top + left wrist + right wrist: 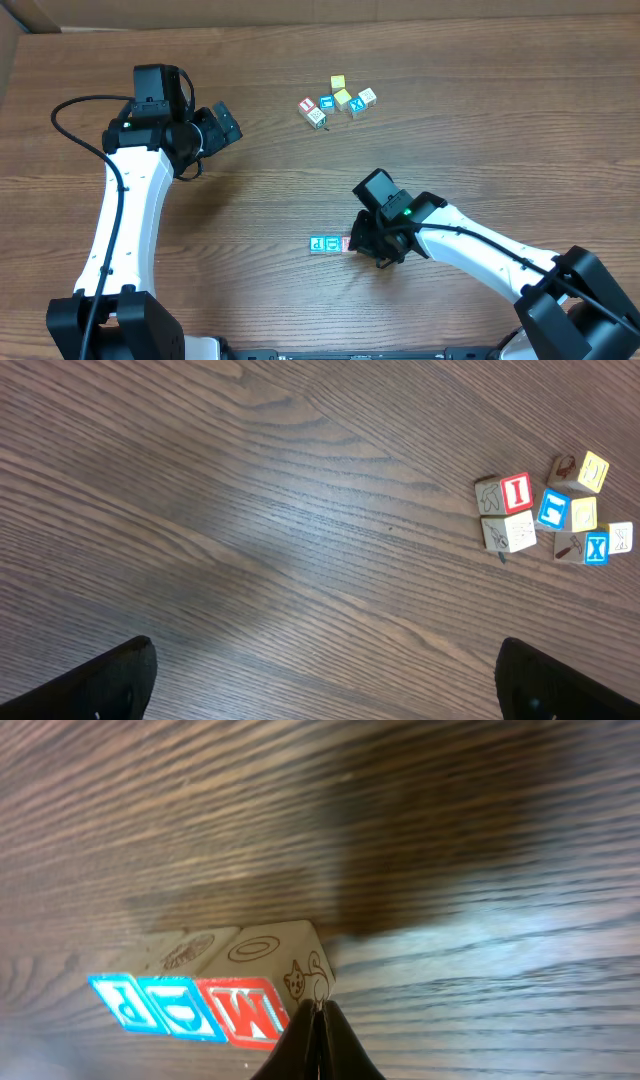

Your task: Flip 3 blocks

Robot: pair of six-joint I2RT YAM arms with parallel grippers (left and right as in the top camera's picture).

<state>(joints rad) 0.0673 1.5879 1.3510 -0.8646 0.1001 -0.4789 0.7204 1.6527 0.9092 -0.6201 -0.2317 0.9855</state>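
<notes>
Three blocks lie in a row near the table's front. In the right wrist view they are a blue "P" block (125, 1003), a blue-lettered block (180, 1010) and a red-lettered block (250, 1013) with a squirrel drawing on its right side. My right gripper (320, 1012) is shut with nothing in it, its tips touching that squirrel side. From overhead the row (325, 243) sits just left of the right gripper (360, 244). My left gripper (228, 127) hovers far off at the upper left, open and empty (325, 695).
A cluster of several other letter blocks (338, 98) sits at the back of the table, also in the left wrist view's upper right as a blue "X" block (597, 548) and a red "I" block (516, 492). Bare wood lies between the cluster and the row.
</notes>
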